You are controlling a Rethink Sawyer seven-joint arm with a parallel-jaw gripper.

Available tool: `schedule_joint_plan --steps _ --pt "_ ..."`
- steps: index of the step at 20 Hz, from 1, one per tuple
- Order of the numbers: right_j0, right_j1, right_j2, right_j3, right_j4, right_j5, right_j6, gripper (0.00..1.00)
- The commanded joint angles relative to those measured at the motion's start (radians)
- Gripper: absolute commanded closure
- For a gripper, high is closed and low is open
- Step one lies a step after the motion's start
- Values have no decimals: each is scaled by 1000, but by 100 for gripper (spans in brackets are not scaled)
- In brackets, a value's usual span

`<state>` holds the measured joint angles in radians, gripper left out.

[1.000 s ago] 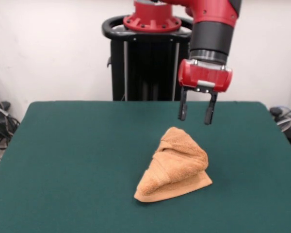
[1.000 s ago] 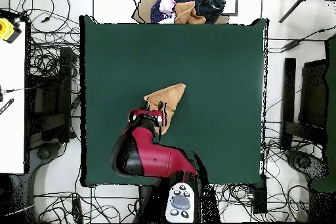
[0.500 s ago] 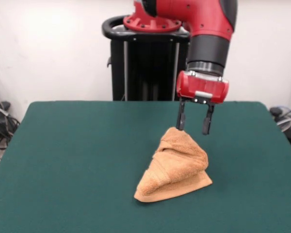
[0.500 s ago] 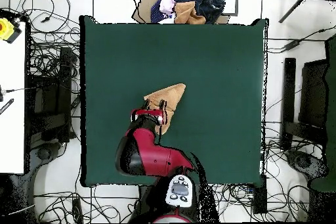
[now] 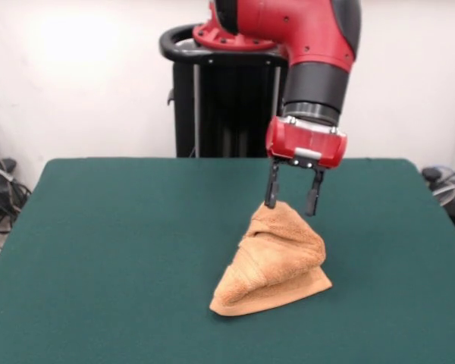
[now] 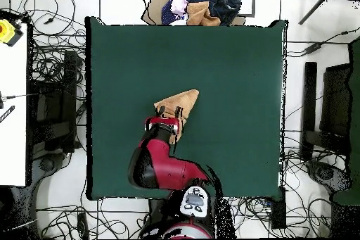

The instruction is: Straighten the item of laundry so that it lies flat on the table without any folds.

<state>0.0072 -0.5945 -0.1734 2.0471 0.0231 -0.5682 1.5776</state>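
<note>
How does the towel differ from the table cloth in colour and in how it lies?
Colour: the towel is light orange-tan, while the table cover is dark green.
Pose: the towel is bunched into a folded, wedge-shaped heap that rises to a peak under the open gripper; the table cover lies flat and smooth.
Extent: the towel takes up a small patch near the middle; the table cover spans the whole top.
Both are plain cloth surfaces.

Towel bunched in a folded, peaked heap on green bench, gripper with jaws apart at its top.
</note>
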Motion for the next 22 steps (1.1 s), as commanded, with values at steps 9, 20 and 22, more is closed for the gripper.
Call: schedule_joint_plan --steps 9,20,22 --pt "-37 78 -4 -63 -1 -34 182 0" --pt "-105 197 55 -173 -69 -35 172 0" --pt "-113 202 67 -181 -75 -26 177 0"
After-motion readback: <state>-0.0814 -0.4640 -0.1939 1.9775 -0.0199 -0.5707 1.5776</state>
